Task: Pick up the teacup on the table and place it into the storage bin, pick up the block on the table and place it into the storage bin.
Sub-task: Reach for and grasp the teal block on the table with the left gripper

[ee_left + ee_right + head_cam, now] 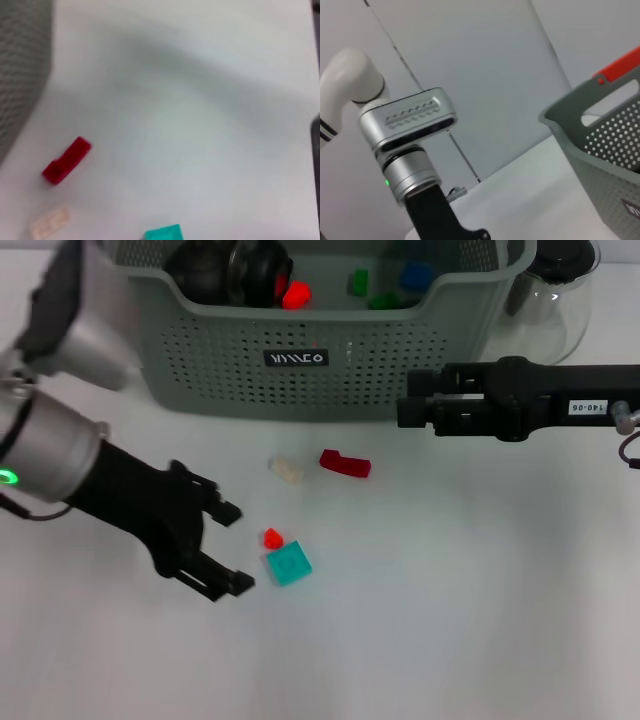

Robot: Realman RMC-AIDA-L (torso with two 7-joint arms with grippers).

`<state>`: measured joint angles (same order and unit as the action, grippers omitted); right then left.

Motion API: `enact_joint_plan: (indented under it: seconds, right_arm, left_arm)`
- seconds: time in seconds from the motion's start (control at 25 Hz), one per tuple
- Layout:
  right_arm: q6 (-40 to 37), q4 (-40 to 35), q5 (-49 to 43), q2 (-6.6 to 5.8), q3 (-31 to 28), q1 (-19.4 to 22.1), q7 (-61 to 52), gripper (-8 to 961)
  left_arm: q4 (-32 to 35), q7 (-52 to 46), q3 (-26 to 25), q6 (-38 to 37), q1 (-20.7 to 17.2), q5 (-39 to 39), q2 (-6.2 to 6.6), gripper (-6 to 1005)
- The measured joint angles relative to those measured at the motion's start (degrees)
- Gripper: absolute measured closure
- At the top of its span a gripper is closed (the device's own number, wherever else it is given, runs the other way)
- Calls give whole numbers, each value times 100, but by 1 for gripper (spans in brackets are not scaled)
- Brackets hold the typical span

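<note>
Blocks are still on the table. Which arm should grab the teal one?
Left. Its tool is open and low over the table, right beside the teal block. The right tool hangs higher up, near the front of the storage bin, farther from the block.

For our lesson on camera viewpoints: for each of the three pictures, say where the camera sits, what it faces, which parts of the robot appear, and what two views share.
Head view: on the robot's head, looking down at the table, storage bin, left gripper with jaws open and right gripper.
Left wrist view: looks at the tabletop; the gripper fingertips show at the right edge.
Right wrist view: looks across at the left arm and bin.
Shared: dark red block, teal block in head and left wrist.
</note>
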<state>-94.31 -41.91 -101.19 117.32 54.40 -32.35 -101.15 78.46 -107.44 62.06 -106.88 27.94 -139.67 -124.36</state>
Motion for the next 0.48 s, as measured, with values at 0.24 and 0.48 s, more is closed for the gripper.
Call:
enact_joint_plan:
  seconds: [0.24,0.48]
  right_arm:
    - [37,25,3,-21,-20,6,-13,278]
    - [87,98,3,-49,-23,8,-14,278]
  left_arm:
    - [-28,-314,1027,416,295,-174,0,178]
    - [-202,-1112,1980,982,554,-281,-6,182]
